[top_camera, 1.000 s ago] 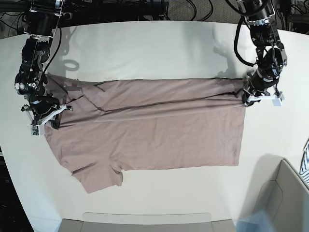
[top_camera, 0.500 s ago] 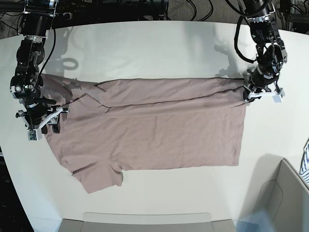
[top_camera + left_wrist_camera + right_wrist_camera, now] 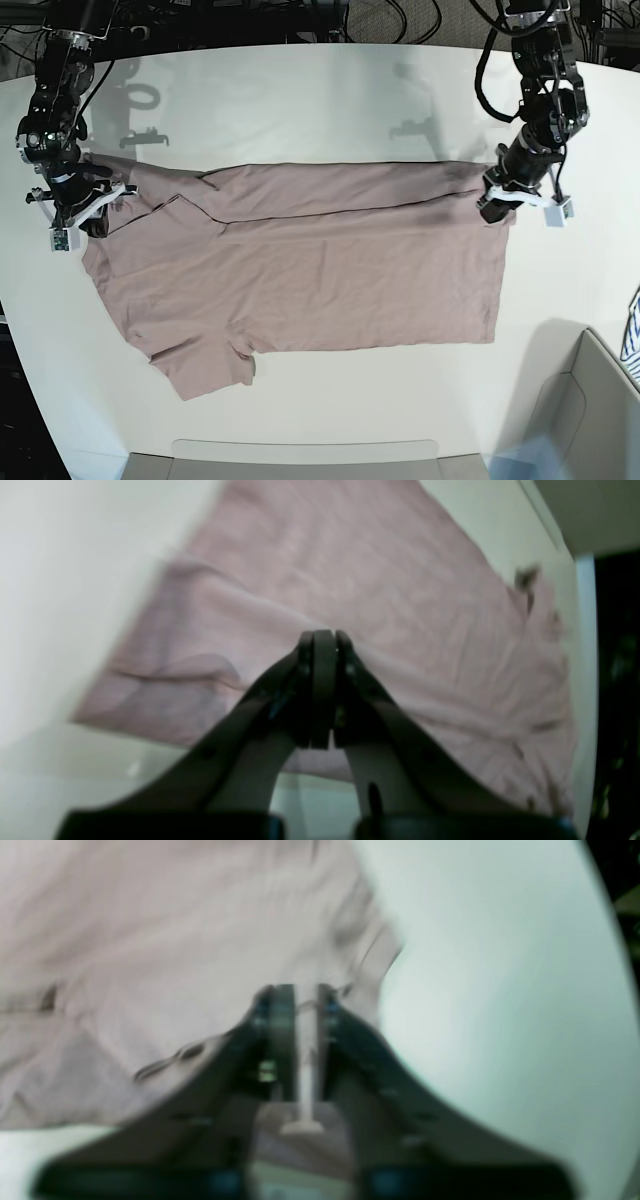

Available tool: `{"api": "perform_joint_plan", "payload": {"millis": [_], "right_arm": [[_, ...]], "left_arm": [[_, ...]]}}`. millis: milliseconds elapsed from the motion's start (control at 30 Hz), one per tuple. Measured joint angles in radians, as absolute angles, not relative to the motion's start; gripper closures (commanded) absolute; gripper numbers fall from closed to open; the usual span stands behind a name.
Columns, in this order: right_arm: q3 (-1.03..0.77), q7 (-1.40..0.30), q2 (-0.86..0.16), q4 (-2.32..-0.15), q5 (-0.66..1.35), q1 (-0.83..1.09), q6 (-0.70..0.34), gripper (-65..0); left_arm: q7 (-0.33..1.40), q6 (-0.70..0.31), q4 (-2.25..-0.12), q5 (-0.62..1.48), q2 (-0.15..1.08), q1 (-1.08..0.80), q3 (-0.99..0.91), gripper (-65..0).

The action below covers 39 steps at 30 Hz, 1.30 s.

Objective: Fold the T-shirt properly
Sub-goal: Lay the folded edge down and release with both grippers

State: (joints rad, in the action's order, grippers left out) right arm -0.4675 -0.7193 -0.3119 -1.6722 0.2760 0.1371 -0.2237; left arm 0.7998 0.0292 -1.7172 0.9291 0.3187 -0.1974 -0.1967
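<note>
step: first lengthwise fold | shirt flat on table, lying loose | left and right fingers empty, raised above shirt | next: we take hold at far edge, pull shirt toward far side

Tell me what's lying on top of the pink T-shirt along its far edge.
A long strip of the T-shirt itself is folded over along the far edge, and the two grippers, left and right, hover above its ends. The fabric beneath that flap is covered.
</note>
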Motion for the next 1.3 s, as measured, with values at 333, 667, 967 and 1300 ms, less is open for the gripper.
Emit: {"api": "perform_joint_plan", "payload": {"millis": [333, 667, 967, 1300], "right_arm": [[-0.366, -0.699, -0.339, -1.438, 0.274, 0.099, -0.222, 0.0], [-0.324, -0.657, -0.398, -1.473, 0.285, 0.211, -0.216, 0.0], [-0.328, -0.643, -0.410, -1.582, 0.291, 0.356, -0.217, 0.0], [-0.325, -0.643, -0.405, -1.591, 0.287, 0.368, -0.213, 0.0]], "left_arm": [[0.770, 0.012, -1.544, 0.650, 0.338, -0.159, -0.021, 0.0], [0.780, -0.016, -1.512, 0.521, 0.374, -0.224, 0.011, 0.0], [0.611, -0.112, -1.539, 0.520, 0.409, -0.418, -0.006, 0.0], [0.854, -0.106, -1.813, 0.484, 0.390, -0.519, -0.109, 0.0]]}}
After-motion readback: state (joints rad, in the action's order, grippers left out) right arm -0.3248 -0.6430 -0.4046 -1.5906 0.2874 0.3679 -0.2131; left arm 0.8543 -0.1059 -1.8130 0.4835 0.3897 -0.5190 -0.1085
